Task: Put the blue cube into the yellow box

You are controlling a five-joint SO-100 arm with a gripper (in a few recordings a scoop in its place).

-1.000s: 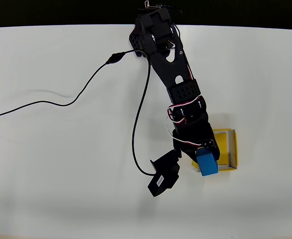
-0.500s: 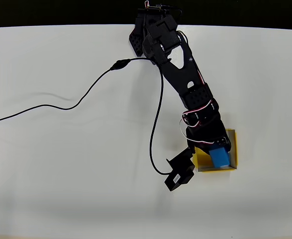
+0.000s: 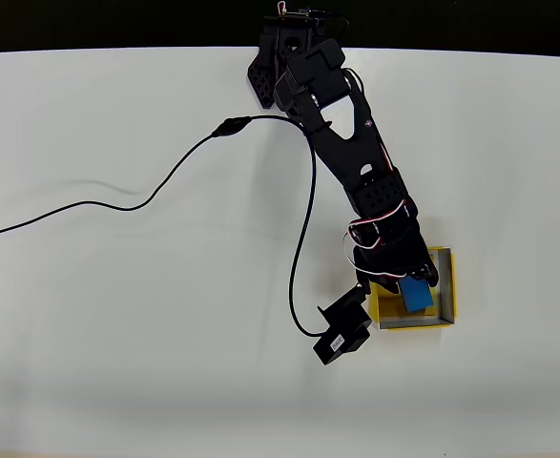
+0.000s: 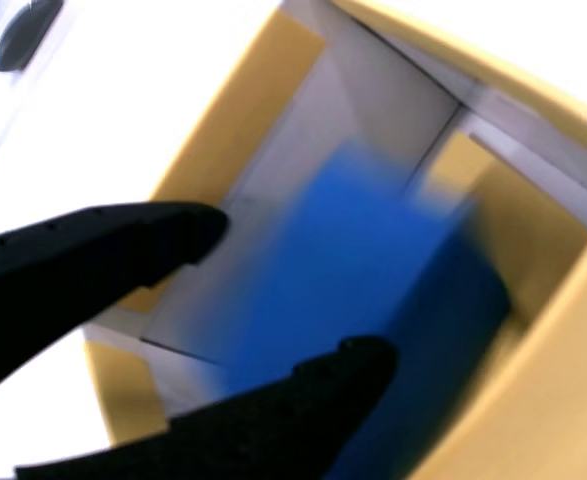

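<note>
Over the smooth white tabletop (image 3: 117, 363), the matte black two-fingered end effector (image 4: 283, 300) hangs with fingers spread apart, the plain-faced bright-blue cube (image 4: 373, 290) blurred inside the shallow square yellow box (image 3: 448, 286) with thin yellow-and-white walls.

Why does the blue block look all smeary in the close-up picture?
In the wrist view the blue cube is smeared by motion blur, its edges soft, while the gripper fingers look sharper. In the overhead view the cube looks crisp inside the yellow box, under even light with faint shadows.
</note>
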